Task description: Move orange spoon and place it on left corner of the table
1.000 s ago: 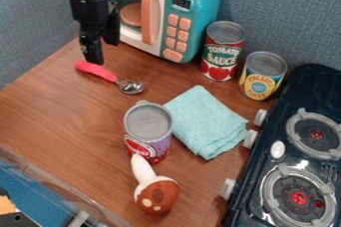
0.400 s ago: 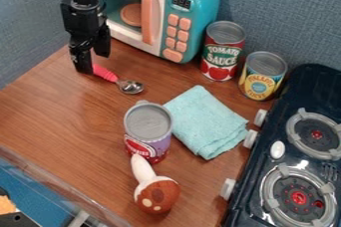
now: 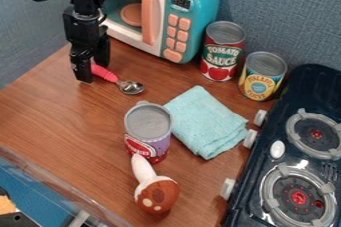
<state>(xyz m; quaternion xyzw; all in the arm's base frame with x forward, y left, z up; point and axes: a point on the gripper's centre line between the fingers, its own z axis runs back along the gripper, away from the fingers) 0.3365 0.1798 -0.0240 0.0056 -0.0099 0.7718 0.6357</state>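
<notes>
1. Here's the spoon (image 3: pixel 113 78), lying on the bench (image 3: pixel 60 106) at 10 o'clock in the view, its pink handle pointing toward 10 and its metal bowl toward 4.
2. Right over the handle, the gripper (image 3: pixel 94 71) hangs low, jaws parted, with the handle between them.
3. Clock centred on the spoon now: up at 1 o'clock stands the microwave (image 3: pixel 193 22), teal and white, a round plate inside.
4. At 5, there's the purple can (image 3: pixel 148 131), upright, and just beside it at 4, the folded blue cloth (image 3: pixel 206 124).
5. Below that can, at its 6 o'clock, lies the toy mushroom (image 3: pixel 156 193), stem toward the can.
6. Out between 2 and 3, the red can (image 3: pixel 222 54); at 3, the yellow can (image 3: pixel 263 76), both upright.
7. Farthest out, at 4, the dark stove (image 3: pixel 269 191) with two round burners.
</notes>
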